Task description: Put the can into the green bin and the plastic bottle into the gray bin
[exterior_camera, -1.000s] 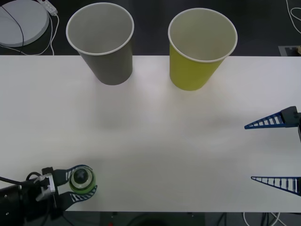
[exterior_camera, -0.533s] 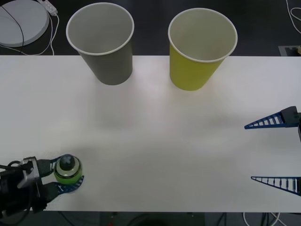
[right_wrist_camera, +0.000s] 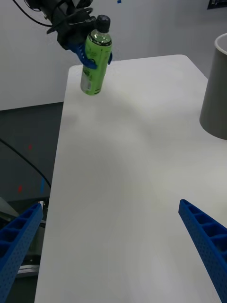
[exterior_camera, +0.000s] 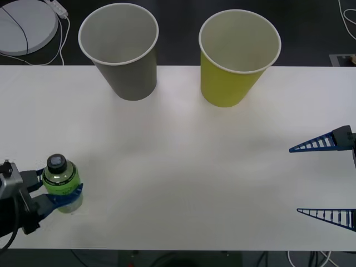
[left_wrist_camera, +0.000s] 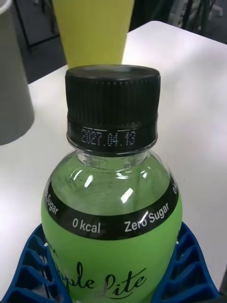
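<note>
The plastic bottle, translucent green with a black cap, is upright in my left gripper, which is shut on its body just above the table's near left corner. From the right wrist, the plastic bottle looks raised off the tabletop in the left gripper. Up close, blue fingers hug the plastic bottle. The gray bin stands at the back left and the green bin at the back right. My right gripper waits open at the right edge. The can is out of view.
The white table stretches between the bottle and the two bins. A round white disc with a cable lies on the floor behind the table's back left corner. The gray bin also appears in the right wrist view.
The left gripper has carried the bottle to the left and lifted it off the table. The right arm has stayed still.
</note>
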